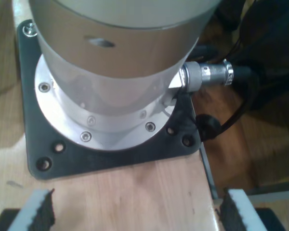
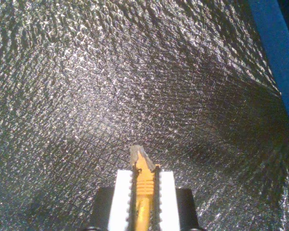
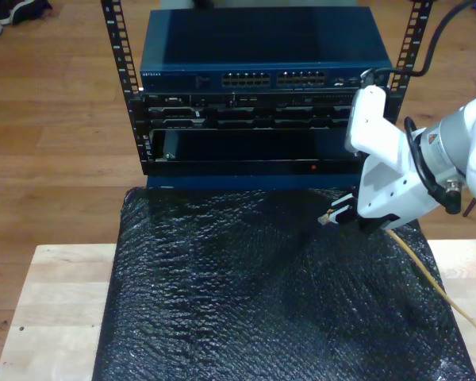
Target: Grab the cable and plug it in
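Exterior cam sits high at the front, looking down over the counter (image 3: 55,294) and black mat (image 3: 246,302) toward the rack (image 3: 254,87). Second wrist cam looks close along its jaws at the same mat (image 2: 135,72). First wrist cam faces an arm base (image 1: 115,72), prob. very near; slightly blurred.

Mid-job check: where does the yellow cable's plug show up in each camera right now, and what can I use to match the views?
First wrist view: I see my first end effector open over bare wood by an arm base, no cable there.
Second wrist view: the plug sticks out past my second end effector, which is shut on the cable.
Exterior view: the plug is right of centre, above the black mat.
Shared landmark: that mat.
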